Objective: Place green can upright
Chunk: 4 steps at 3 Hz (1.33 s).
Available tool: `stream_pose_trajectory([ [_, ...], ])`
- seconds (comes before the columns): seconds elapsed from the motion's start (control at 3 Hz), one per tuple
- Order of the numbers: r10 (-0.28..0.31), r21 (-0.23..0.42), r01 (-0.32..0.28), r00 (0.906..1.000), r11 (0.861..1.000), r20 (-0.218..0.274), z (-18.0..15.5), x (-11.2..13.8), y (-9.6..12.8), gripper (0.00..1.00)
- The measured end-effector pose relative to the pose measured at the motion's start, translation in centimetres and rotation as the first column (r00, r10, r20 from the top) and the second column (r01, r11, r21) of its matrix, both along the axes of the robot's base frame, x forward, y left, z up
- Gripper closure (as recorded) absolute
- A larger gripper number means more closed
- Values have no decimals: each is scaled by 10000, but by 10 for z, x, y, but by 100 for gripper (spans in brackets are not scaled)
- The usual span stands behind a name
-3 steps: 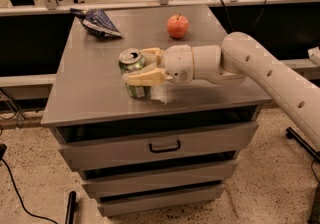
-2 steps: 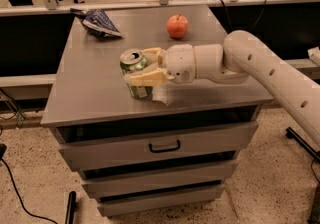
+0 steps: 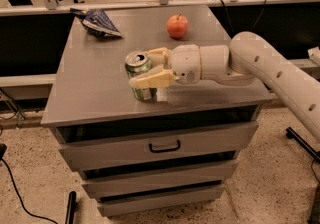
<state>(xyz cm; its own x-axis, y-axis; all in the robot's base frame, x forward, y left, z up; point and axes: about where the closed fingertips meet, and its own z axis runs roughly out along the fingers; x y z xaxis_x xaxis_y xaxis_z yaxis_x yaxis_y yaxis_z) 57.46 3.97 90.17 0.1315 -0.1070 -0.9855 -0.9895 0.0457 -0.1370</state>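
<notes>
The green can stands nearly upright near the front of the grey cabinet top, silver top with pull-tab facing up. My gripper reaches in from the right and its cream fingers are open around the can's body, one in front and one behind. The white arm stretches off to the right edge.
A red apple sits at the back middle of the cabinet top. A blue chip bag lies at the back left. Drawers with a handle are below the front edge. Office chairs stand beyond the railing.
The can and gripper hold almost the same spot; little visible movement.
</notes>
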Motion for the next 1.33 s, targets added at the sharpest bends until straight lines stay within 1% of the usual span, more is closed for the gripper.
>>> stream_pose_trajectory([
  [0.33,-160,-22,160,9999,9999,-4,-1,1,-5,0],
  [0.67,-389,-270,391,9992,9989,57,-2,2,-13,0],
  [1.0,-708,-841,719,9974,9939,163,2,1,-30,0],
  [1.33,-1162,-1460,1210,9924,9819,407,17,-7,-57,0],
])
